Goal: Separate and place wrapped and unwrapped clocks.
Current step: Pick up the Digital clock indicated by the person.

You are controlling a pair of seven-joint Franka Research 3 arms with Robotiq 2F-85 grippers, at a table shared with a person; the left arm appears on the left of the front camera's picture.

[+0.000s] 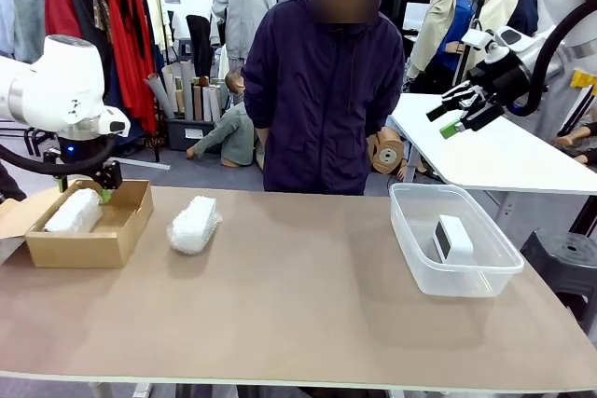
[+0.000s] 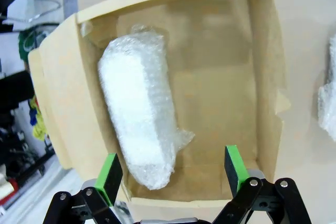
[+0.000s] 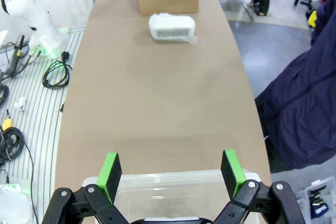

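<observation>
Green pads of the left claw are seen nearest, at the bottom of the left wrist view, spread wide with nothing gripped between them. Beyond them an open cardboard box is looked into from above. One wrapped clock, a white block in clear bubble wrap, is laid along the box's left-hand wall, with bare cardboard floor beside it and a loose tail of wrap at its lower right. A second wrapped clock is cut by the right edge of that frame, outside the box on the table.

From the front view the layout across the table is given. The box is set at the left of the frame, the second wrapped clock is just to its right and apart from it, and a clear plastic container is at the right. One bare clock, white with a dark screen, is placed inside the container; the screen is too small for any figures to be read. The right claw is held high at the upper right, fingers parted and empty. A person in a dark jacket is seen at the far edge, at centre.

In the right wrist view the container's rim is framed between spread pads at the bottom, and the box and loose wrapped clock are shown at top centre. Cables are strewn on the ribbed metal surface at the left.

Counted: two wrapped clocks, one bare clock, one box, one container.
</observation>
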